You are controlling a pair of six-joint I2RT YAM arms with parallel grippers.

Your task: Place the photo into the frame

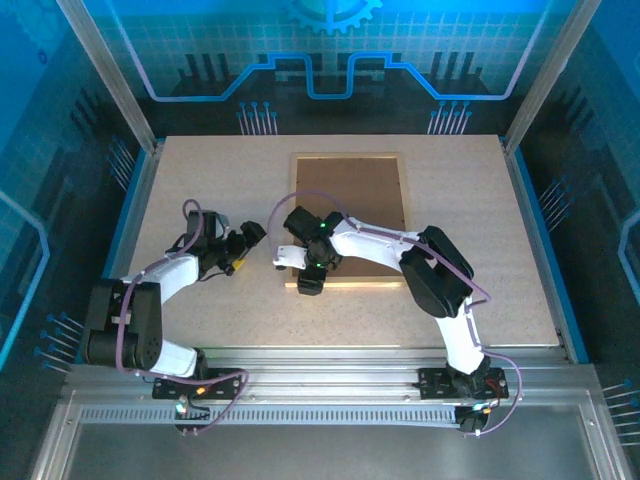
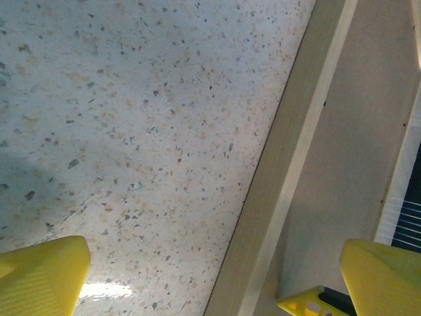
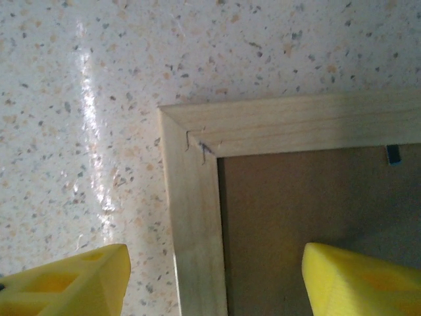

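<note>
Lying flat: pale-wood frame (image 3: 191,224), brown board (image 3: 296,210), speckled table (image 3: 99,79).

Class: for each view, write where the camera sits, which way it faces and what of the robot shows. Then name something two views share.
Top external: above and behind the robot, looking down on table, frame and both arms.
Left wrist: on the left arm, facing down at table and a frame rail; the open left gripper shows.
Right wrist: on the right arm, facing down at a frame corner and brown backing; the right gripper shows.
Shared: all see the frame.
</note>
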